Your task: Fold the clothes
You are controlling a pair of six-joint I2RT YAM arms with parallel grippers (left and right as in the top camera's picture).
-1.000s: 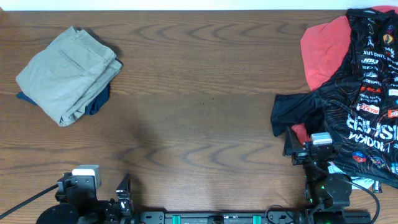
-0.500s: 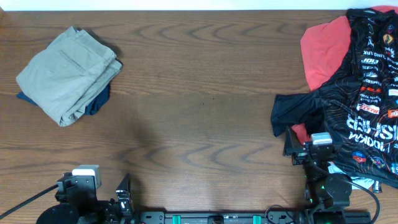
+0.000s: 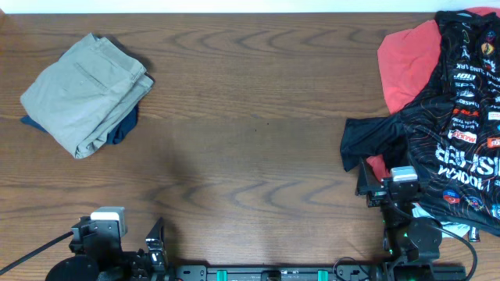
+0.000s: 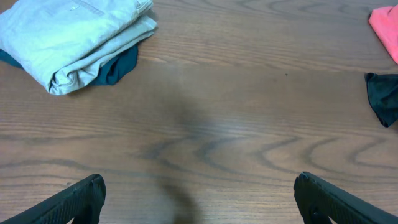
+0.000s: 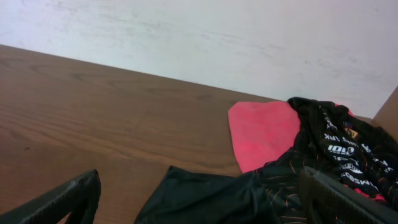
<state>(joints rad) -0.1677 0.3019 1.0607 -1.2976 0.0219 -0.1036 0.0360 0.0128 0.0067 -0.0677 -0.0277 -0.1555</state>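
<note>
Status: left gripper point(image 4: 199, 184) and right gripper point(image 5: 199, 177) spread, empty. Folded khaki shorts point(image 3: 84, 92) lie on navy shorts point(image 3: 123, 129), far left. The jersey point(image 3: 461, 117) overlaps red garment point(image 3: 406, 62), right. Risk: right gripper pinches 2 layers together.

Overhead, you look straight down on the whole table point(image 3: 250, 117). Left wrist, low and forward, shares the khaki shorts point(image 4: 74, 37) upper left; right wrist shares the red garment point(image 5: 264, 134).
</note>
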